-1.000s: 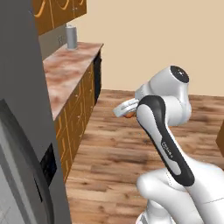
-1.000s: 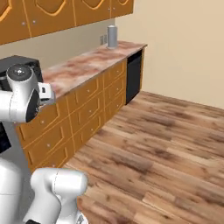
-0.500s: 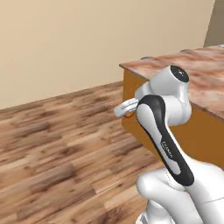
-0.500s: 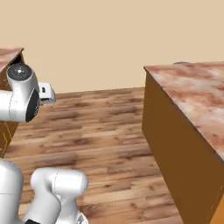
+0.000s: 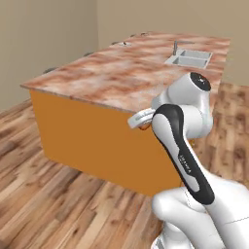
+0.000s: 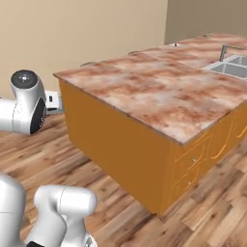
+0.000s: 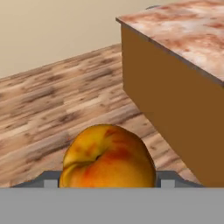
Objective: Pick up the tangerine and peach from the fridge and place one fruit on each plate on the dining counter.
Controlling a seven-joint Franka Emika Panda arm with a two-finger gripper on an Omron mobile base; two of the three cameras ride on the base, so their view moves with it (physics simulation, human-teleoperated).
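Wood-plank floor runs around the long table, whose marbled pink-brown top carries a sink at its far end. Beside the table's near corner the fingers pinch the peach, red-orange with a yellow patch, held off the floor and level with the table's edge

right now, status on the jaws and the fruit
Gripper shut on peach. Carried off the floor, short of dining counter. Counter's near corner and side panel close ahead on the right.
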